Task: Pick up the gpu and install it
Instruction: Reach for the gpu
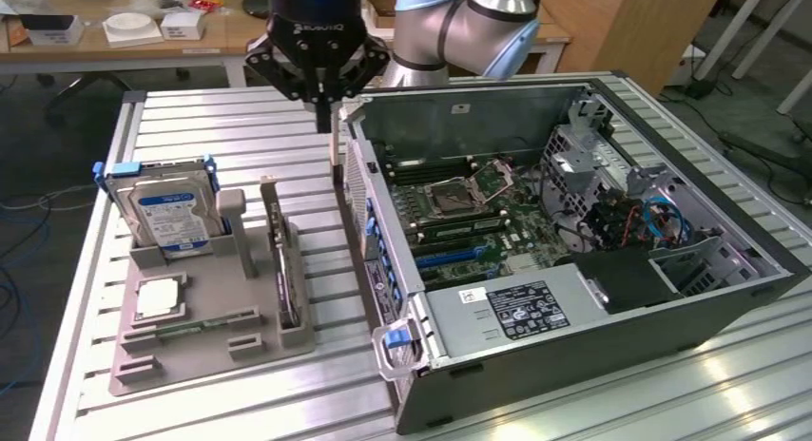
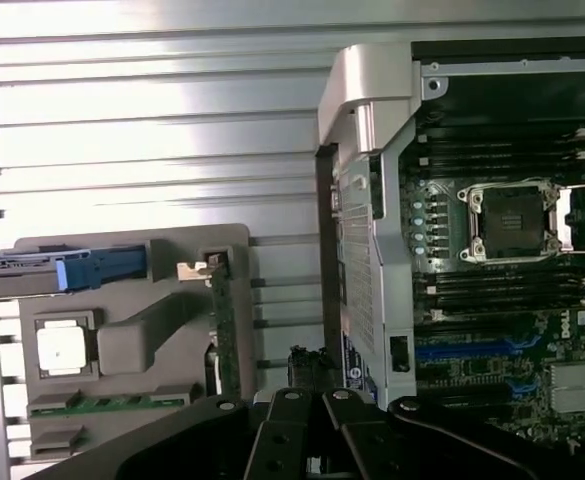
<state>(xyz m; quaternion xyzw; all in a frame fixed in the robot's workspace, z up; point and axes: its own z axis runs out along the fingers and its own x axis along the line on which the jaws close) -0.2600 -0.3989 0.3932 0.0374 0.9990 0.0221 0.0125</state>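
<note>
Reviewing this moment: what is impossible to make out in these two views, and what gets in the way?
- gpu faces: exterior view; the card stands edge-on in the grey holder, so fan and board are hidden.
- Power supply label text: exterior view; too small to read.
- Arm above the end effector: exterior view; cut off by the top edge.

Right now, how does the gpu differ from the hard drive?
The hard drive is a thick silver block with a blue-and-white label; the gpu is a slim dark card with a metal end bracket. The hard drive sits at the far corner of the grey holder, on the exterior view's left; the gpu lines the side nearest the open case. Both stand on edge in the holder.
</note>
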